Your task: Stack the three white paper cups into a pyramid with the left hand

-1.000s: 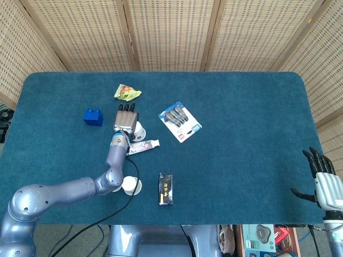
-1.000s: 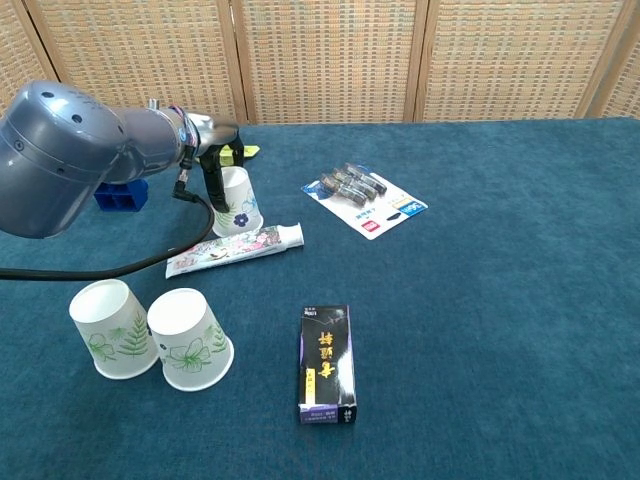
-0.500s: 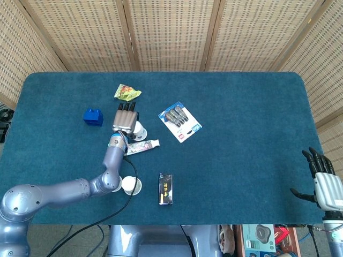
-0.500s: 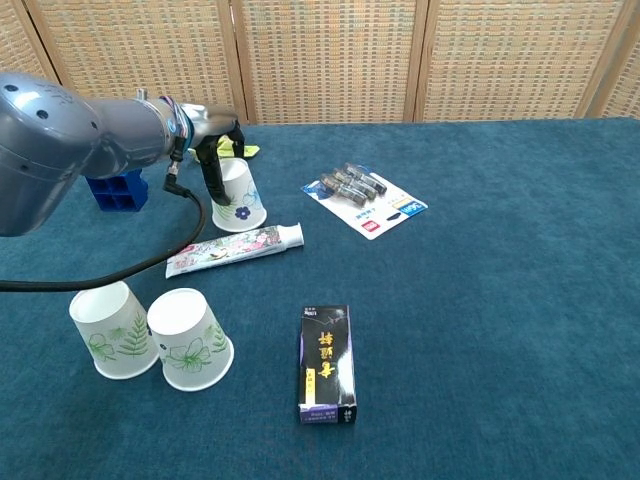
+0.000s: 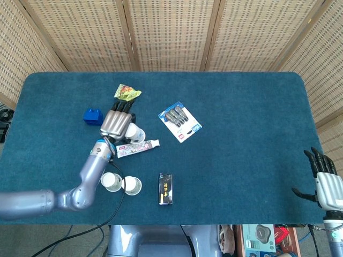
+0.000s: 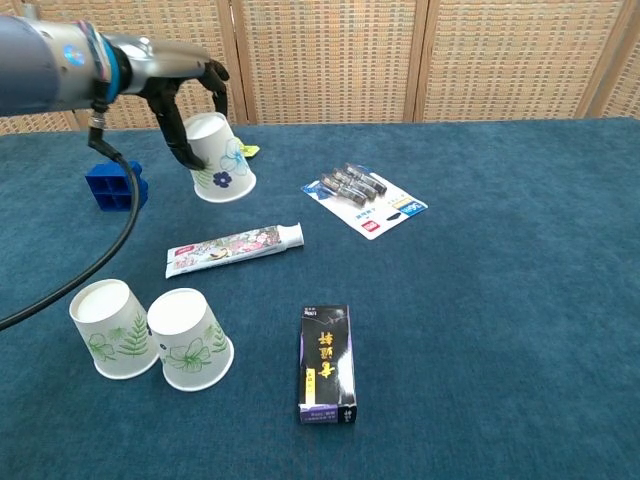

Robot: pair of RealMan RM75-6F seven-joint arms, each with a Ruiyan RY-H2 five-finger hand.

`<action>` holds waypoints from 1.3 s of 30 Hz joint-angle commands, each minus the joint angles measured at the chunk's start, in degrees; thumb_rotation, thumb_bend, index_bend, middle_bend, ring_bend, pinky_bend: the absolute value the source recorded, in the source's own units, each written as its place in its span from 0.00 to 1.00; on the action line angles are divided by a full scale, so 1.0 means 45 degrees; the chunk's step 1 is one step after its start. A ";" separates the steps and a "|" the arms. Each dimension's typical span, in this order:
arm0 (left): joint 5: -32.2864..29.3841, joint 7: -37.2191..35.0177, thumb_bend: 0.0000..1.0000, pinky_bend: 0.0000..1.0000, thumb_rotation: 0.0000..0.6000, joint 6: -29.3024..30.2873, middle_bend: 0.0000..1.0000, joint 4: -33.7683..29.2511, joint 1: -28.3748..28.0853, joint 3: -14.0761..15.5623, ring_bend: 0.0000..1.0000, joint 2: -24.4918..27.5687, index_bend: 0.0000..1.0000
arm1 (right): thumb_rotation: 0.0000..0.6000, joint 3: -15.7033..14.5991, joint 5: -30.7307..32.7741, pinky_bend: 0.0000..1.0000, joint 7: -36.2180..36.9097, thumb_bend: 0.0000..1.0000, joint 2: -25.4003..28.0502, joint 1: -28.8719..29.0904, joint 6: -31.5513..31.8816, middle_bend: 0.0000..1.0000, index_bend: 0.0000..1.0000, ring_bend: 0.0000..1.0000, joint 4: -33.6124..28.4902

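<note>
Two white paper cups with green leaf prints, one (image 6: 110, 328) (image 5: 111, 182) and its neighbour (image 6: 190, 338) (image 5: 131, 185), stand side by side and touching near the table's front left. The third cup (image 6: 222, 158) (image 5: 134, 133), printed with a purple flower, hangs tilted above the cloth. My left hand (image 6: 181, 104) (image 5: 116, 122) grips it from the left, fingers curled round its wall. My right hand (image 5: 323, 180) hangs off the table's front right corner, fingers spread and holding nothing.
A toothpaste tube (image 6: 235, 248) lies just under the lifted cup. A black box (image 6: 327, 364) sits right of the cup pair. A blister pack (image 6: 365, 198), a blue brick (image 6: 115, 187) and a yellow-green wrapper (image 5: 127, 92) lie further back on the blue cloth (image 6: 500, 300).
My left hand has raised the flowered cup off the cloth and tilted it, drawing back to the left. The forearm no longer covers the two front cups in the head view.
</note>
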 commanded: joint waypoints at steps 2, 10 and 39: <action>0.2190 -0.1202 0.20 0.00 1.00 0.0651 0.00 -0.2829 0.1569 0.0827 0.00 0.2334 0.43 | 1.00 0.0027 0.0083 0.00 -0.0053 0.09 -0.0008 0.0005 -0.0058 0.00 0.00 0.00 0.0005; 0.5130 -0.2282 0.20 0.00 1.00 0.0640 0.00 -0.4941 0.3050 0.2172 0.00 0.4089 0.43 | 1.00 0.0019 0.0022 0.00 -0.0215 0.09 -0.0064 0.0013 -0.0015 0.00 0.00 0.00 -0.0026; 0.7882 -0.2526 0.20 0.00 1.00 0.0216 0.00 -0.5196 0.4202 0.3824 0.00 0.3800 0.43 | 1.00 0.0007 -0.0131 0.00 -0.0088 0.09 -0.0030 -0.0045 0.0132 0.00 0.00 0.00 -0.0100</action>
